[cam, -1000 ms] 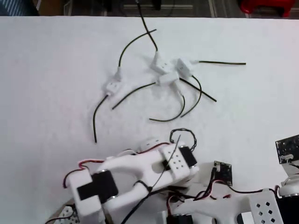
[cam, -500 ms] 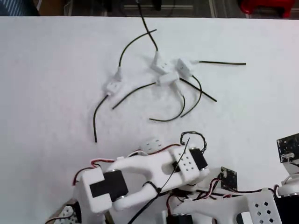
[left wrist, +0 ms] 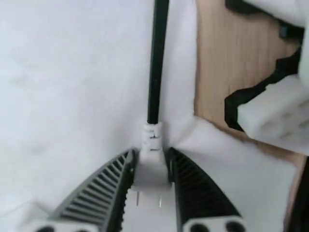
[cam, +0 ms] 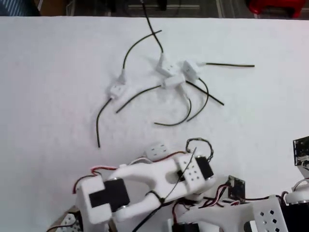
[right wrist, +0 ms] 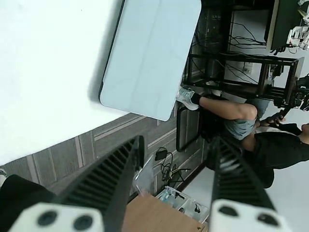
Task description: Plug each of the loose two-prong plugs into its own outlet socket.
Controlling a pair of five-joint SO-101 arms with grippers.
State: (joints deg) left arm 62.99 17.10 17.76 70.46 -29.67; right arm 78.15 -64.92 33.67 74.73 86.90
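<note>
My left gripper (left wrist: 150,155) is shut on a white two-prong plug (left wrist: 148,171). Its prongs point back toward the wrist and its black cord (left wrist: 157,58) runs away over the white cloth. In the high view the left arm (cam: 145,181) lies along the table's near edge, with a black cord loop (cam: 199,143) by its wrist and a small white block with two dark spots (cam: 157,150) beside it. Three white plug or socket bodies (cam: 174,80) lie clustered mid-table. A joined white pair (cam: 117,87) sits to their left. My right gripper (right wrist: 177,142) is open and holds nothing.
Black cords (cam: 186,113) trail from the cluster across the middle of the white table (cam: 53,72). The right arm (cam: 270,215) sits at the near right corner. A pale flat pad (right wrist: 149,53) lies on the table, with bare wood (left wrist: 227,72) past the cloth's edge.
The left arm has shifted right and slightly nearer the table's edge, carrying the cord loop with it. The small white block beside it is more exposed.
</note>
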